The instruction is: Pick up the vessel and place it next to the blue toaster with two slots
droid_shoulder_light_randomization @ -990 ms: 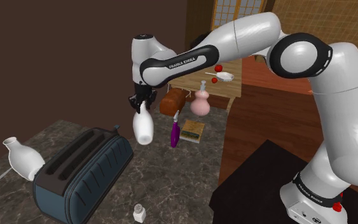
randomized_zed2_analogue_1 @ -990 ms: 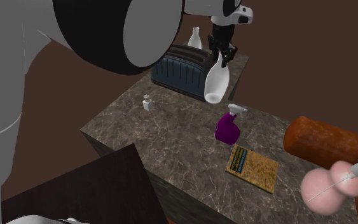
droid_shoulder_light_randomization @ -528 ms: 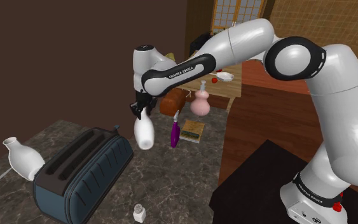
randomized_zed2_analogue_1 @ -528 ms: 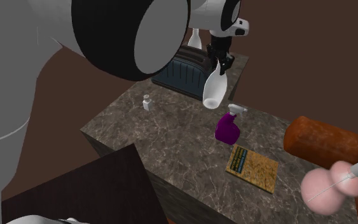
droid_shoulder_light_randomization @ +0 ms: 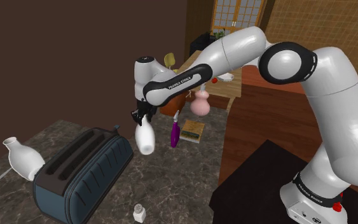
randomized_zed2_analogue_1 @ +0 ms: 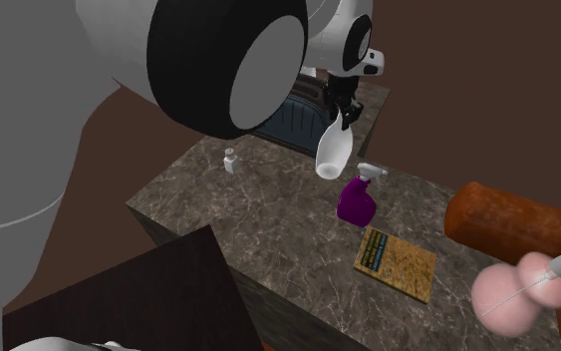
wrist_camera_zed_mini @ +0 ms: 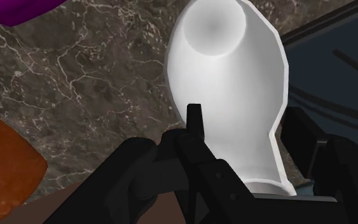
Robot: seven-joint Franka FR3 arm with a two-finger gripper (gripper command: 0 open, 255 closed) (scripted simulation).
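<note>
Your gripper pinches the white vase by its neck only; lower carelessly and it may strike the toaster.

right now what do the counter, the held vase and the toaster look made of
Counter: dark stone, marble-like, with pale veins. Vase, clasped by the fingers: plain smooth white, matte; perhaps ceramic, but the look leaves it open. Toaster: dark blue smooth shell with faint seams; painted metal or plastic, unclear.
</note>
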